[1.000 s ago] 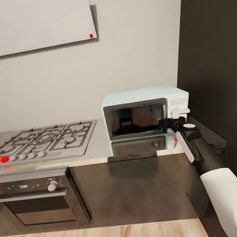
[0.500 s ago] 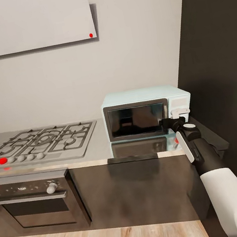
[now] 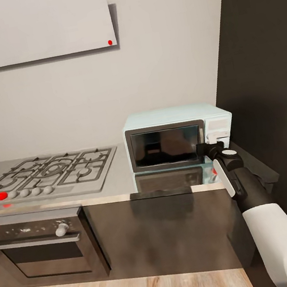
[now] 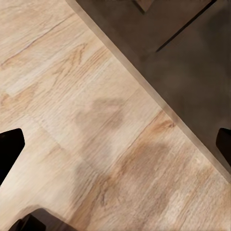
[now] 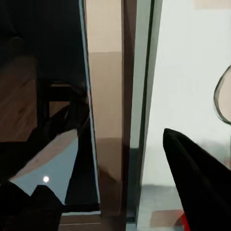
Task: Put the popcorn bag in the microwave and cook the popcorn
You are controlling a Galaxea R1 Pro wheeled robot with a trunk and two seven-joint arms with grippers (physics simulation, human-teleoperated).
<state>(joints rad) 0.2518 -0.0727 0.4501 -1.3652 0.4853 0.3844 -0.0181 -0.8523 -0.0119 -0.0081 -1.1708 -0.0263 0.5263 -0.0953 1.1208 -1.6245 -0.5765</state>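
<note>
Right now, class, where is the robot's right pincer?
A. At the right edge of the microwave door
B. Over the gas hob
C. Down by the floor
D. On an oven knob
A. In the head view the right pincer sits at the right edge of the microwave door, beside its white knob panel, well away from the hob and the oven.
</note>
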